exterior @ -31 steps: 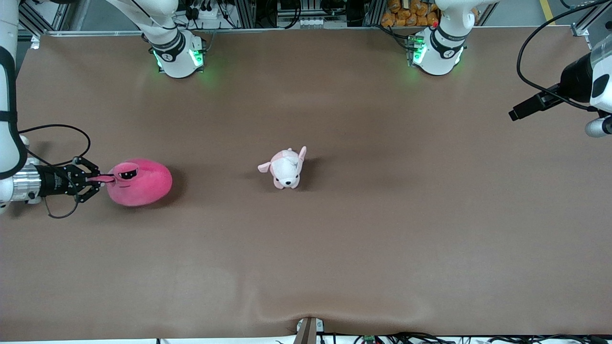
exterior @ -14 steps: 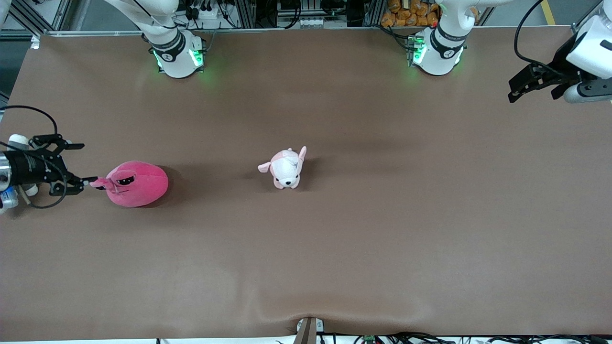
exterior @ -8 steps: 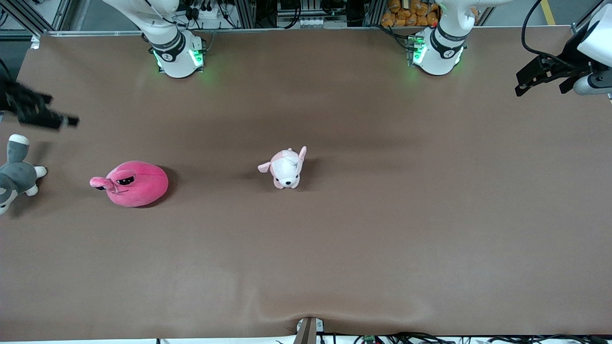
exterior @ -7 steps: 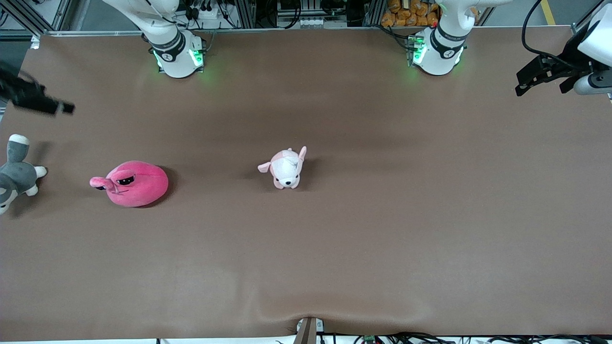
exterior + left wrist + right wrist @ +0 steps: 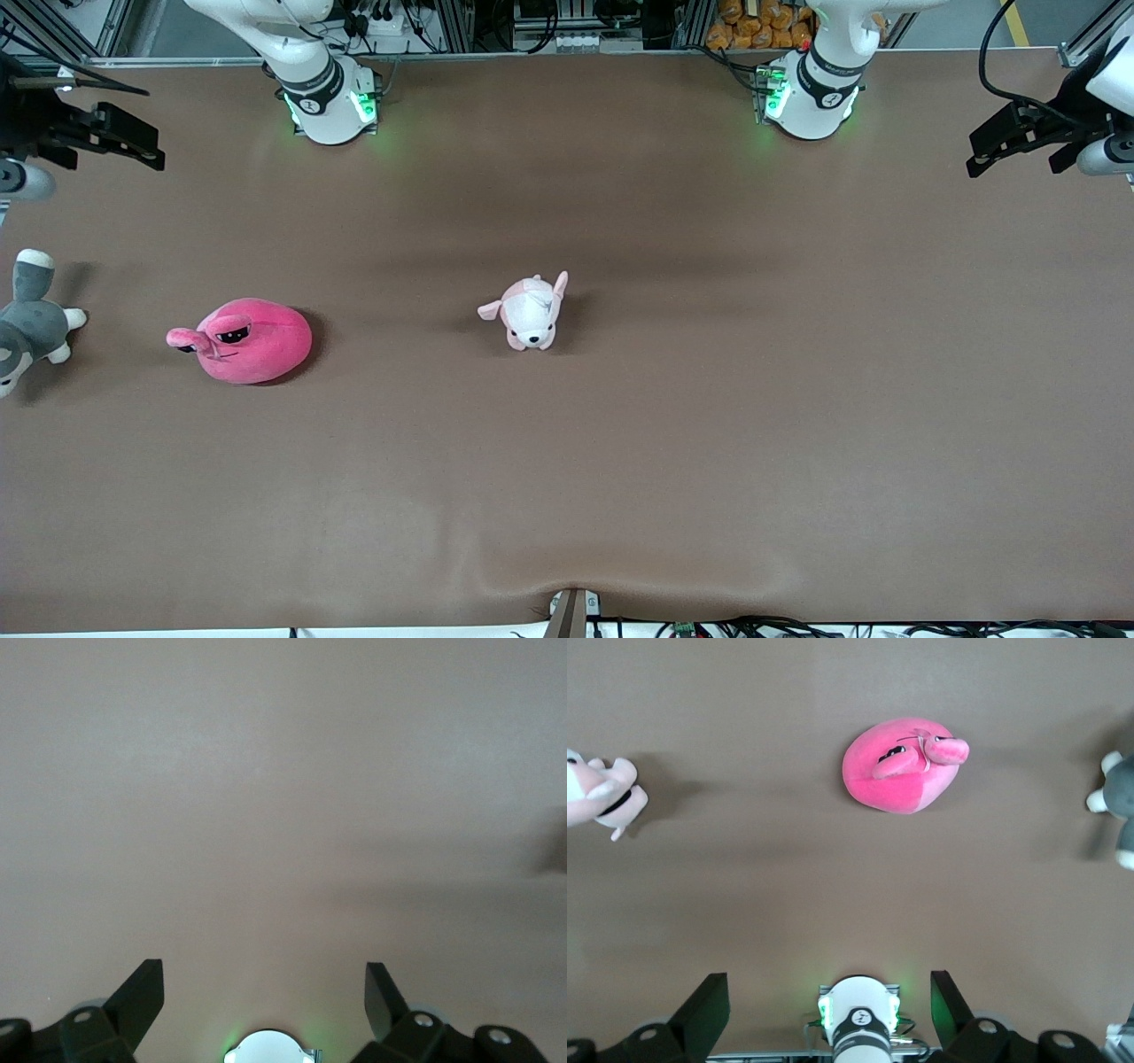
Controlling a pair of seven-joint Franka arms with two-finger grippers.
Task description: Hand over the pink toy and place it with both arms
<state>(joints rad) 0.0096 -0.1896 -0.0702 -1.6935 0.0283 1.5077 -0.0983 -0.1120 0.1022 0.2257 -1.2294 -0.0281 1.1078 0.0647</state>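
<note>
The pink toy (image 5: 241, 341) lies on the brown table toward the right arm's end, one ear stretched toward that end. It also shows in the right wrist view (image 5: 904, 767). My right gripper (image 5: 133, 142) is open and empty, up in the air over the table's edge at the right arm's end, apart from the toy. Its fingers (image 5: 709, 1001) stand wide apart around my right gripper's gap (image 5: 828, 992). My left gripper (image 5: 1014, 164) is open and empty, over the table's edge at the left arm's end. In its own view my left gripper (image 5: 263, 988) sees only bare table and a white arm base.
A small pale pink-and-white puppy plush (image 5: 530, 312) sits at mid-table, also in the right wrist view (image 5: 598, 793). A grey-and-white plush animal (image 5: 27, 323) lies at the table's edge at the right arm's end. The arm bases (image 5: 328, 102) stand along the robots' side.
My right gripper let go of the pink toy's ear, rose and drew away to the table's edge, uncovering the grey plush. The toy stays put. The left gripper shifted slightly.
</note>
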